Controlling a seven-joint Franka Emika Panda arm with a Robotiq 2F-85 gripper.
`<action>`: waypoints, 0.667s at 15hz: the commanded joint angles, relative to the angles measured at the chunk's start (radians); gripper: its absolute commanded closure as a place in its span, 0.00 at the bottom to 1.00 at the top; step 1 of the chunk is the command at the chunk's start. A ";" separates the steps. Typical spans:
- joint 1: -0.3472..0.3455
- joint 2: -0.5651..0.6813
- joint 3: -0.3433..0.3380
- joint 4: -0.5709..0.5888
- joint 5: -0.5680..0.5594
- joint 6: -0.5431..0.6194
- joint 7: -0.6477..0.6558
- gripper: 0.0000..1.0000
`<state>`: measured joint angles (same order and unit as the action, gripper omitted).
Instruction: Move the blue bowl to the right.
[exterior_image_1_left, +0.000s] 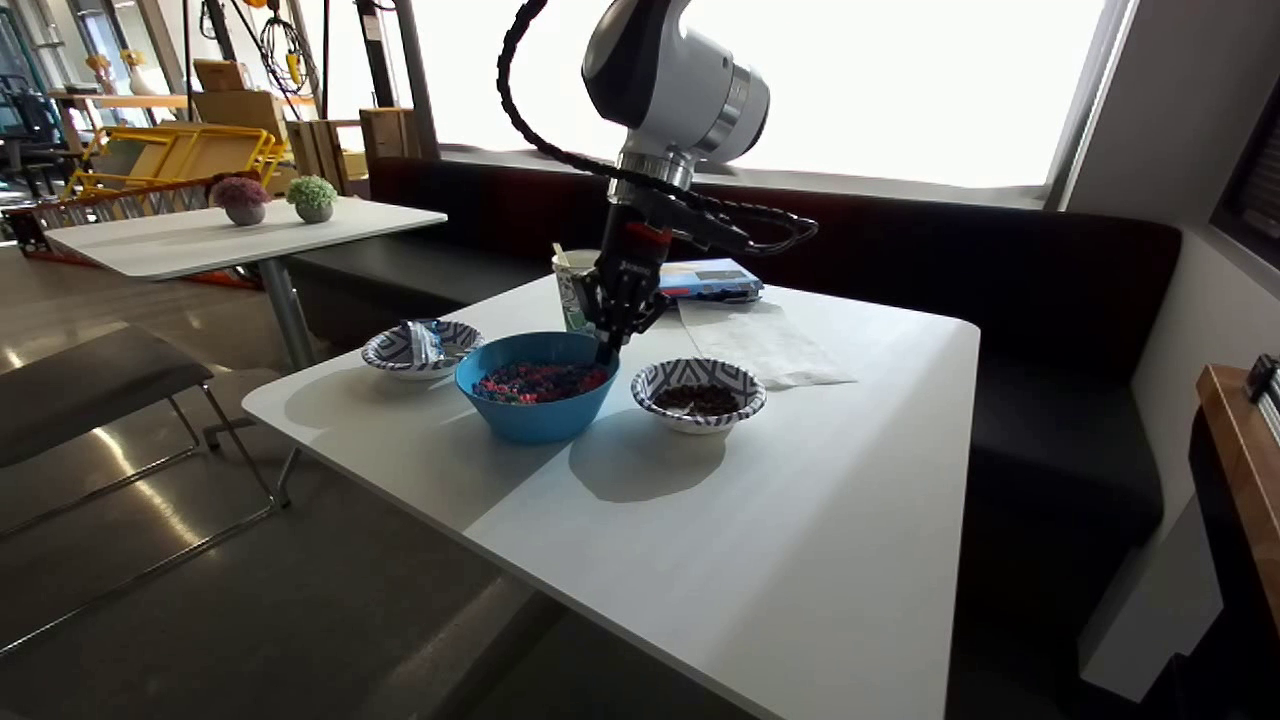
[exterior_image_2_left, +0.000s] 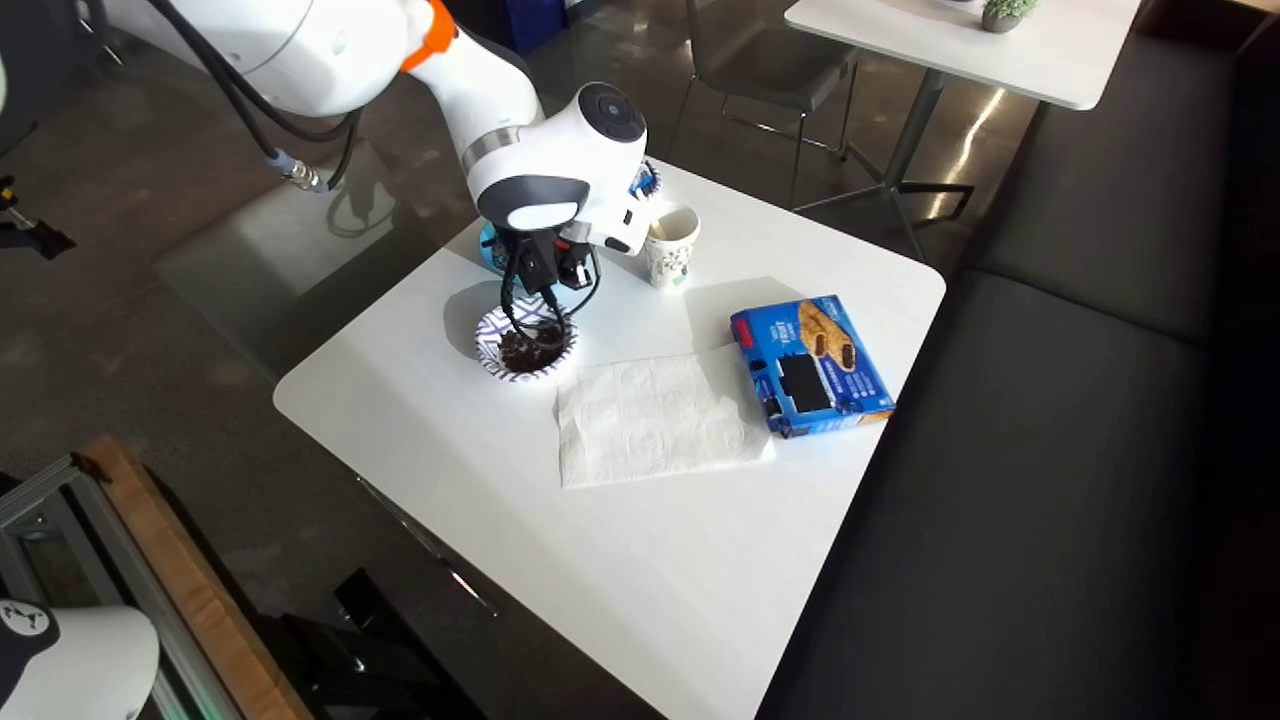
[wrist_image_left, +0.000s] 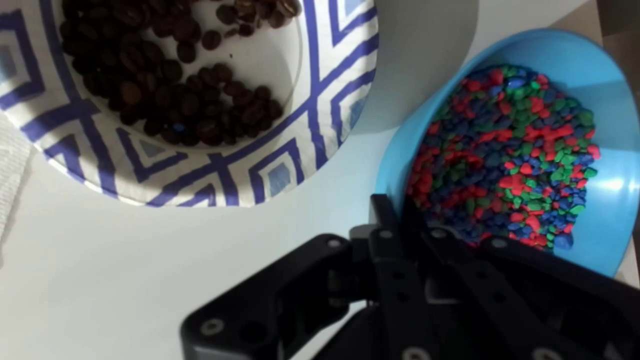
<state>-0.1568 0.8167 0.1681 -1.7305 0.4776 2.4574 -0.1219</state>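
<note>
The black two-fingered gripper pinches the rim of the round, glossy bright-blue bowl, on or just above the white table (unclear which), beside a purple-patterned white paper bowl.

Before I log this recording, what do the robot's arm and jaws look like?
The smooth, white, rounded arm has dark-grey panels, silver metal bands and, in an exterior view, an orange ring. A black, ridged cable loops outside it. Above the jaws sits a small red band. The jaws are black, angular and jointed, with grey, round fastener heads in the wrist view.
</note>
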 joint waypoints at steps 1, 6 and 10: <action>-0.002 -0.010 -0.002 -0.015 -0.008 -0.022 0.017 0.99; -0.033 -0.060 0.004 -0.044 -0.007 -0.090 -0.010 0.99; -0.064 -0.072 0.010 -0.048 0.007 -0.154 -0.053 0.99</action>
<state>-0.1901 0.7957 0.1671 -1.7408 0.4744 2.3689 -0.1397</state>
